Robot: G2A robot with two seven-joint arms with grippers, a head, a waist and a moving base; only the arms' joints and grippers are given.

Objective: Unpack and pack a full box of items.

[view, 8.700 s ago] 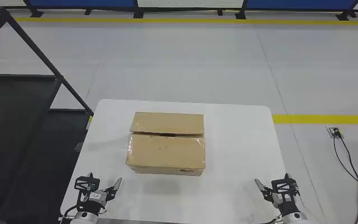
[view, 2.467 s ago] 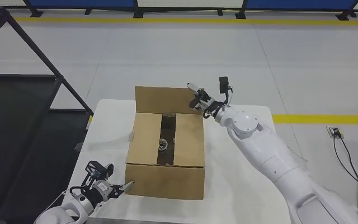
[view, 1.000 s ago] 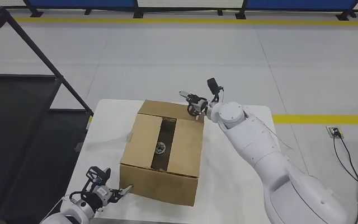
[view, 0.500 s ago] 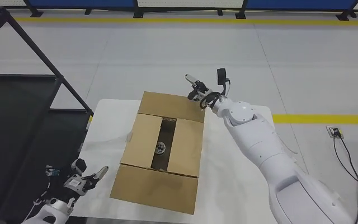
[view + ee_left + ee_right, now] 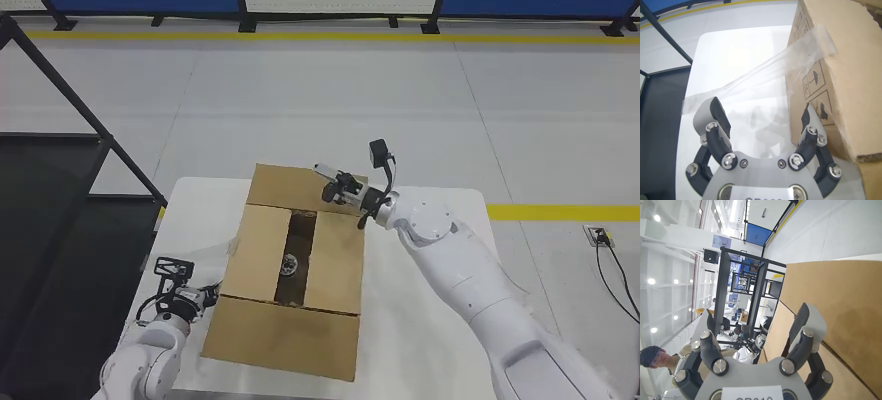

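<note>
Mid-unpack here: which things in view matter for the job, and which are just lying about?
Job: cardboard box, its loose tape strip, item inside, left claw, right claw.
Lying about: black frame beside the table, floor socket.

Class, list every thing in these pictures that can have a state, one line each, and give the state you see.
Brown cardboard box: outer flaps folded back, inner flaps down with a gap between them.
Clear tape strip: hanging loose, one end stuck to the box.
Left tool: open, beside the box.
Right tool: open, at the far flap.
</note>
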